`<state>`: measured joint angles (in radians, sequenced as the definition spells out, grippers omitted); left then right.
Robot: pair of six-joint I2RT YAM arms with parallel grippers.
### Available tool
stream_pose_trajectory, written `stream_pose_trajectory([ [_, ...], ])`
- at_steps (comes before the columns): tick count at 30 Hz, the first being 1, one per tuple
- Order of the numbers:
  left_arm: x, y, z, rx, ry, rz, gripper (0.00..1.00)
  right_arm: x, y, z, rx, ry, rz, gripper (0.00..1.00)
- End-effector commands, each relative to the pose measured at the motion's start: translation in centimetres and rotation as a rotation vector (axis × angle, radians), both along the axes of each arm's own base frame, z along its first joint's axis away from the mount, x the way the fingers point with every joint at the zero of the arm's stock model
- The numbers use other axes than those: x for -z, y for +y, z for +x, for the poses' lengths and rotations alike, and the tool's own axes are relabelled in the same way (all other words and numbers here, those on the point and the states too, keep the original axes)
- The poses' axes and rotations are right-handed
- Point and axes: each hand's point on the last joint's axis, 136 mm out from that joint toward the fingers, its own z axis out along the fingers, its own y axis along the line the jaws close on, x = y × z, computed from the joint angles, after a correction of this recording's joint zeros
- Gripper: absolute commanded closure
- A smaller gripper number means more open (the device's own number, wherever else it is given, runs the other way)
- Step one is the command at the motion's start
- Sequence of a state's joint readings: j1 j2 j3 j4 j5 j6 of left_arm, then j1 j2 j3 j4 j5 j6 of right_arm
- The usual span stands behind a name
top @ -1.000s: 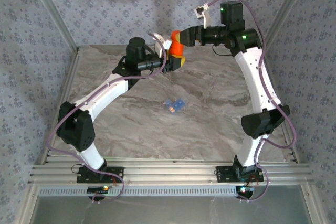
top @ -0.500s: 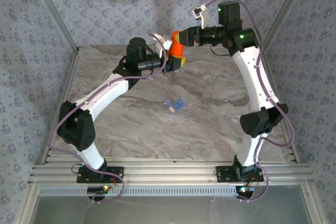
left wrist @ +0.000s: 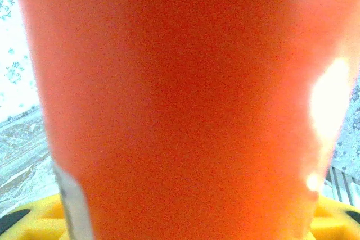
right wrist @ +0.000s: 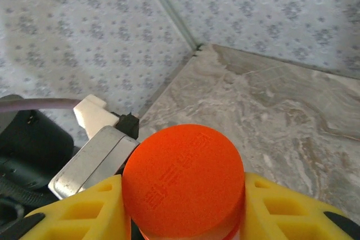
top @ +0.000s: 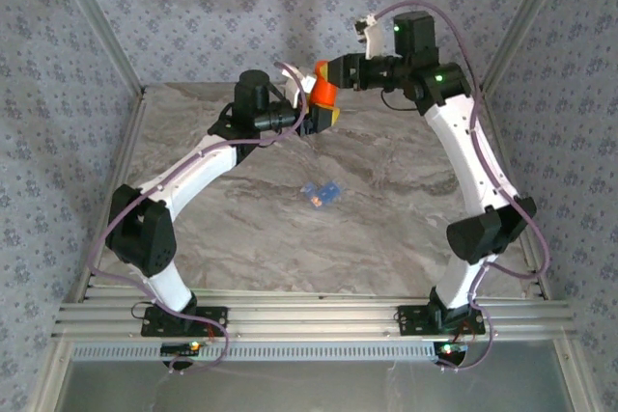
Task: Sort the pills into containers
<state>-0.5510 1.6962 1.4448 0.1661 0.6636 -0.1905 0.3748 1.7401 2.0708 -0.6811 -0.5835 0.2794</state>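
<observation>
**Uncapping the bottle**

The left gripper point(top: 322, 115) clamps the bottle point(top: 325, 94) by its body, and the right gripper point(top: 330, 71) pinches the cap point(right wrist: 183, 179) from both sides. The body should probably stay still and upright while the cap turns, so no pills spill. The top view shows the blue box point(top: 322, 192) lying mid-table point(top: 406, 229), well apart from the bottle. The right wrist view adds the cap's embossed top.

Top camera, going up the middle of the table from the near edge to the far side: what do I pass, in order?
Aluminium rail → blue pill box → orange bottle → patterned back wall.
</observation>
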Motion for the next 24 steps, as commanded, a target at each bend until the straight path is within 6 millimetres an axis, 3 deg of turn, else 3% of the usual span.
stream_pose_trajectory([
  [1, -4.7, -0.1, -0.1, -0.007, -0.161, -0.072, 1.00, 2.3, -0.2, -0.4, 0.214, 0.107, -0.022, 0.61],
  [3, -4.6, -0.1, 0.0, -0.010, -0.160, -0.071, 1.00, 2.8, 0.0, -0.7, 0.264, 0.121, 0.006, 0.62],
  [9, -4.5, -0.1, 0.0, -0.014, -0.157, -0.069, 1.00, 1.0, -0.1, -0.6, 0.286, 0.107, 0.114, 0.58],
  [13, -4.4, 0.0, -0.1, -0.014, -0.158, -0.068, 1.00, -1.9, -1.6, -0.5, 0.253, 0.066, 0.184, 0.35],
  [16, -4.5, -0.1, -0.2, -0.003, -0.155, -0.069, 1.00, -5.0, -3.8, -0.6, 0.237, -0.012, 0.269, 0.19],
  [20, -4.7, -0.3, -0.5, 0.024, -0.153, -0.074, 1.00, -6.8, -5.5, -1.0, 0.190, -0.076, 0.292, 0.11],
  [24, -5.0, -0.5, -0.9, 0.069, -0.138, -0.078, 1.00, -7.1, -5.4, -0.8, 0.064, -0.108, 0.263, 0.09],
])
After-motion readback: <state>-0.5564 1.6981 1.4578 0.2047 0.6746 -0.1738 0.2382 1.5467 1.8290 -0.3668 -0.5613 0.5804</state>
